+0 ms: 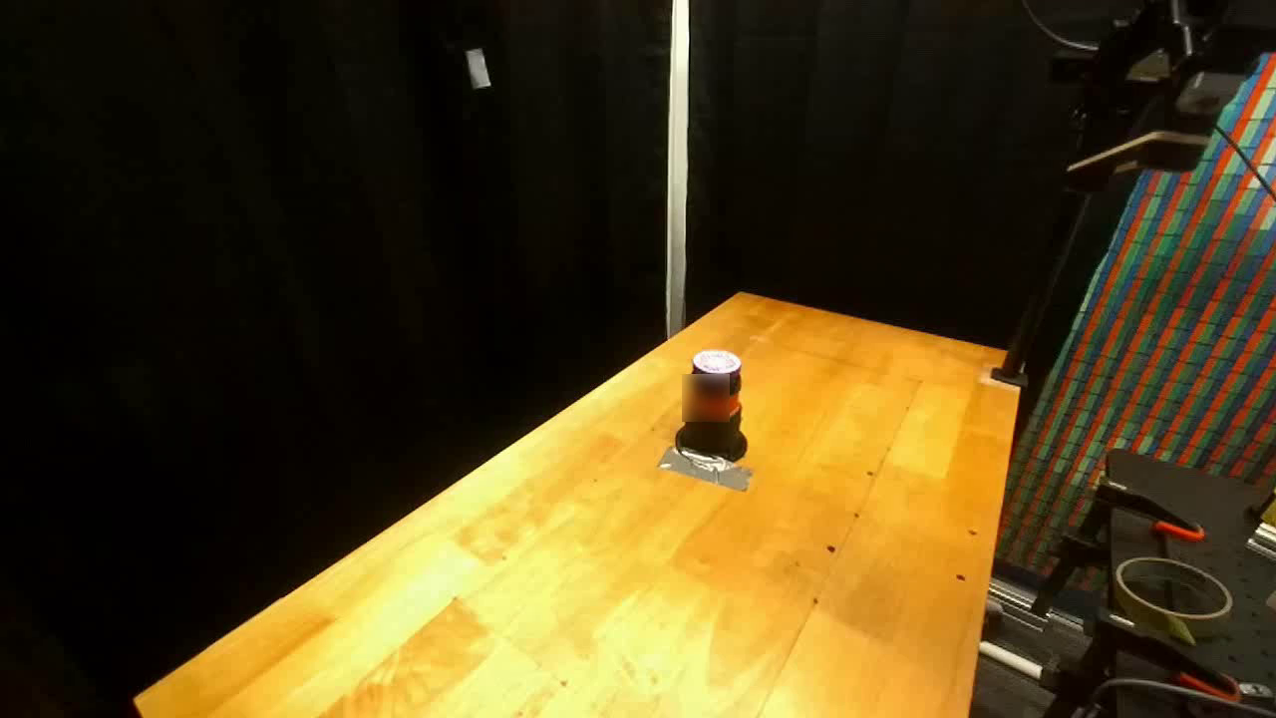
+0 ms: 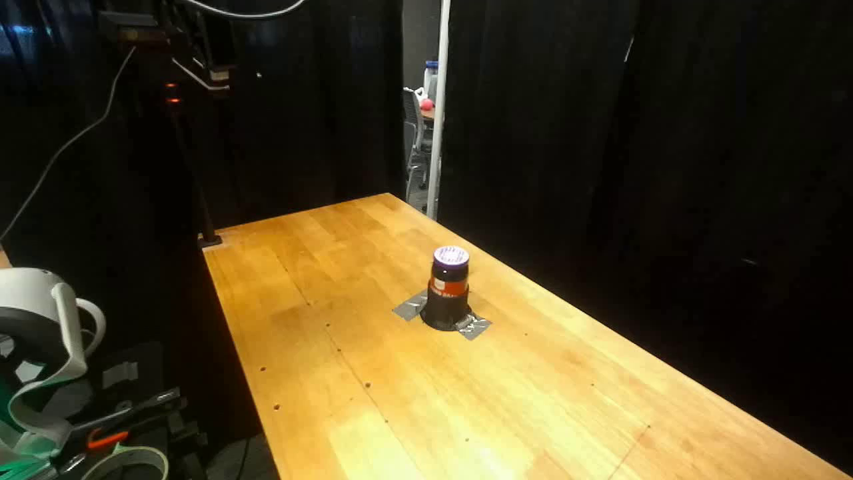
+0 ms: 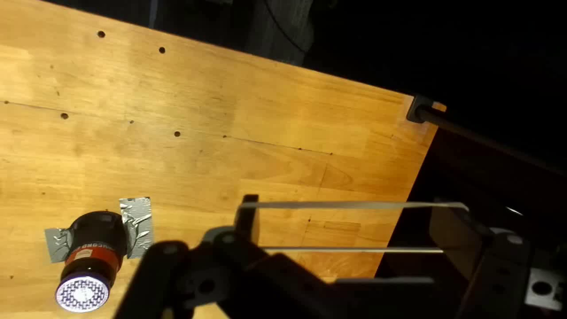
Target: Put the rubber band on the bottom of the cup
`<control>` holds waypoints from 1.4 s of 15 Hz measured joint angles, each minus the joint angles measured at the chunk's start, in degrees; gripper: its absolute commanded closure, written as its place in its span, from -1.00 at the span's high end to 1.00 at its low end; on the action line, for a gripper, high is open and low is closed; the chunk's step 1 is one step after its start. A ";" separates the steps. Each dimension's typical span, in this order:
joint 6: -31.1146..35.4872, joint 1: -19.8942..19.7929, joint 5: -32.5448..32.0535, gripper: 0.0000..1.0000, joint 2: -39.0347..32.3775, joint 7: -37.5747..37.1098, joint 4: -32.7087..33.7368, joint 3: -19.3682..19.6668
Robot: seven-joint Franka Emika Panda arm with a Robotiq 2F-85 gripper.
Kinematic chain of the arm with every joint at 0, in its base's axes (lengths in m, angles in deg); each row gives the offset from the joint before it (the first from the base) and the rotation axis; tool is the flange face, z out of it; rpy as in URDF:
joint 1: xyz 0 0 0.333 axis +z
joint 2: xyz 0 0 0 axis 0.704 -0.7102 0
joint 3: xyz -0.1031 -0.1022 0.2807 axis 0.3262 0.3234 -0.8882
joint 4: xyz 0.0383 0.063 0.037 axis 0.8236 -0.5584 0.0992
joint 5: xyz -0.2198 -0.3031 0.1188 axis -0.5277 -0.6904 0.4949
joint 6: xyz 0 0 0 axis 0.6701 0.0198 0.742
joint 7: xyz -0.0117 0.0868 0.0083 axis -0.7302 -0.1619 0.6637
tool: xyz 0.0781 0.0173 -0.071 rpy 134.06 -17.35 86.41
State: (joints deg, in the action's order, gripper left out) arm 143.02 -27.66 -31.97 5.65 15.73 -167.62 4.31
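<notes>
The dark cup (image 1: 712,437) with the orange-red stripe stands upright on the wooden table. It has a white patterned round top. It shows in the other exterior picture too (image 2: 448,288), and at the lower left of the wrist view (image 3: 93,258). My gripper (image 3: 351,225) is open in the wrist view, its fingers wide apart. A pale rubber band (image 3: 332,205) is stretched around both fingers, with two strands spanning the gap. The gripper is above the table, off to the side of the cup and apart from it. Gripper and band are in view in both exterior views.
Grey tape strips (image 2: 474,327) lie at the cup's foot on the wooden table (image 2: 320,280). A dark stand (image 3: 418,109) is at a table corner. A tape roll (image 1: 1173,595) lies on a dark side surface beside the table. Black curtains hang behind.
</notes>
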 measured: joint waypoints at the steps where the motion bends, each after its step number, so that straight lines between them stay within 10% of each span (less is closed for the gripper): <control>1: 0.01 0.00 0.00 1.00 0.04 0.00 0.28 0.02; 10: -0.95 -0.57 -1.46 1.00 -1.35 -0.41 1.78 -1.07; 21: -8.61 -8.35 -15.96 1.00 -37.60 -9.97 31.50 -1.14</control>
State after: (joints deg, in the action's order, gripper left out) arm 134.41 -36.01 -47.92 -31.95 5.77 -136.12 3.17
